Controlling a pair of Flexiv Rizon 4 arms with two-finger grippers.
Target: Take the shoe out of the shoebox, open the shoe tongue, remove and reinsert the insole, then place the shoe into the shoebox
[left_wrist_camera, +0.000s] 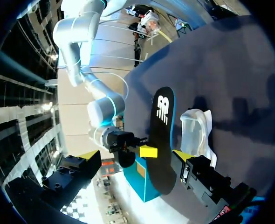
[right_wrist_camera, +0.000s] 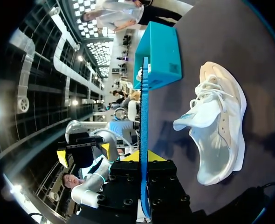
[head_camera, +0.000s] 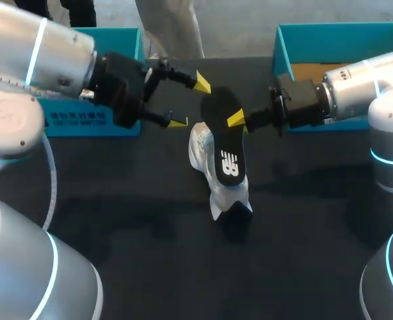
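Observation:
A white sneaker (head_camera: 203, 150) lies on the dark table near its middle. Just above it my right gripper (head_camera: 237, 120) is shut on the black insole (head_camera: 226, 150), which hangs tilted over the sneaker with its white logo facing up. My left gripper (head_camera: 190, 103) stands open just left of the insole's far end, not touching it. From the left wrist, the insole (left_wrist_camera: 161, 126) is ahead of my left gripper (left_wrist_camera: 135, 161), with the sneaker (left_wrist_camera: 195, 126) beyond. In the right wrist view the insole (right_wrist_camera: 144, 107) shows edge-on in my right gripper (right_wrist_camera: 143, 157), the sneaker (right_wrist_camera: 219, 126) beside it.
A teal box (head_camera: 93, 120) sits at the back left behind my left arm. At the back right, behind my right arm, stands a second teal box (head_camera: 336, 33). The dark table (head_camera: 183, 267) stretches toward the front.

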